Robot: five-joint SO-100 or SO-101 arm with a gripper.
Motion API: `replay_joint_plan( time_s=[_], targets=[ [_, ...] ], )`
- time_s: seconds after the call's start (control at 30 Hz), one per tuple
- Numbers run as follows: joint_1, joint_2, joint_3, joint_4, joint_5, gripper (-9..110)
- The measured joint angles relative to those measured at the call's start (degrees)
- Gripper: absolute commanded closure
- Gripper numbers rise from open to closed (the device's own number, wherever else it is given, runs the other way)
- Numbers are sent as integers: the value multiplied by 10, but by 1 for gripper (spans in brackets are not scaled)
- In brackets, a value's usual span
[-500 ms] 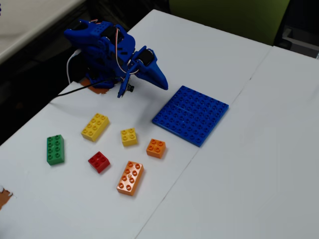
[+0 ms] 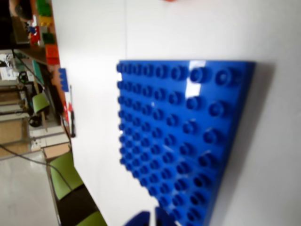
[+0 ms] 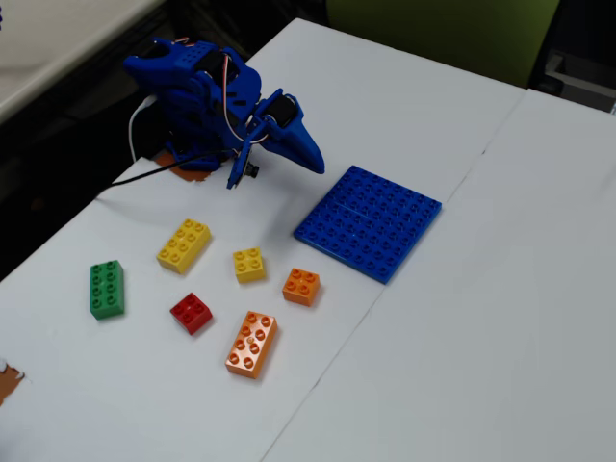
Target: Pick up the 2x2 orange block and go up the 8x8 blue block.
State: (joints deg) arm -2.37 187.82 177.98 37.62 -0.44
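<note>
The 2x2 orange block [image 3: 301,286] lies on the white table, a little left of the near-left corner of the 8x8 blue block [image 3: 369,221]. Only a sliver of it shows at the top edge of the wrist view. The blue baseplate lies flat and bare, and fills the middle of the wrist view [image 2: 183,136]. My gripper [image 3: 310,159] hangs empty on the folded blue arm, above the table just left of the baseplate's far corner and well apart from the orange block. Its jaws look shut. Only the blurred blue tips show at the bottom edge of the wrist view [image 2: 153,219].
Left of the orange block lie a yellow 2x2 brick [image 3: 249,265], a yellow 2x4 brick [image 3: 184,244], a red 2x2 brick [image 3: 192,313], an orange 2x4 brick [image 3: 251,344] and a green 2x4 brick [image 3: 106,289]. The table's left edge runs close behind the arm base [image 3: 183,144].
</note>
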Motion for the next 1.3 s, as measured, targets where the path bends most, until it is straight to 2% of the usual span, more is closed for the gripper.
replay_joint_plan(
  time_s=[0.87,1.1,1.3],
  targets=[
    [-4,0,0,0,-1,101],
    [-4,-11,-19,-20,-87,101],
    [3,-123,-126,-37,-165,101]
  ],
)
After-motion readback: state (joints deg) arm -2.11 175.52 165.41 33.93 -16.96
